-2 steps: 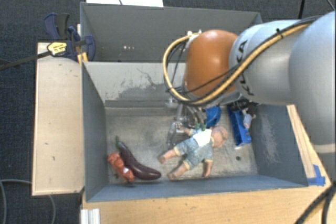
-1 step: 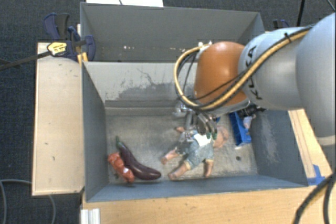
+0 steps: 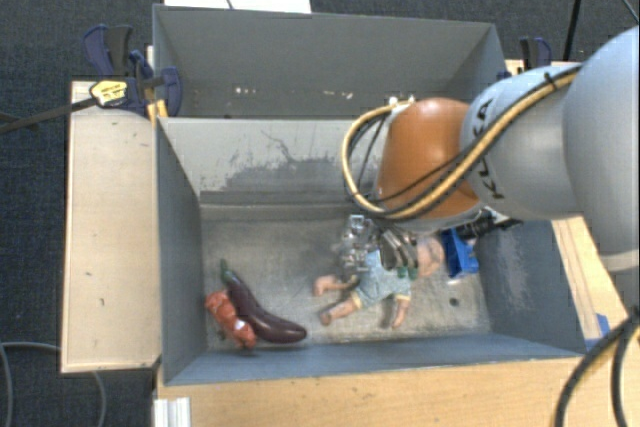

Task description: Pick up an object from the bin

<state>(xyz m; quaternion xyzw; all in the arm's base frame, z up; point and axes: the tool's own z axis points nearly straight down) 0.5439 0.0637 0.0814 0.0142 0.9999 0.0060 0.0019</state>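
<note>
My gripper is low in the middle of the bin, right over a small doll with bare legs and a pale blue dress. The doll lies on the floor with its legs spread toward the left and front. The gripper's metal tips sit at the doll's upper body; whether they touch it I cannot tell. A blue block lies just right of the doll, partly under the arm. Toward the front left rests a dark purple eggplant beside a red lumpy toy.
The arm with its orange cover and looped cables hangs over the bin's right half and hides the floor there. Bare grey floor runs between the doll and the eggplant and along the back wall.
</note>
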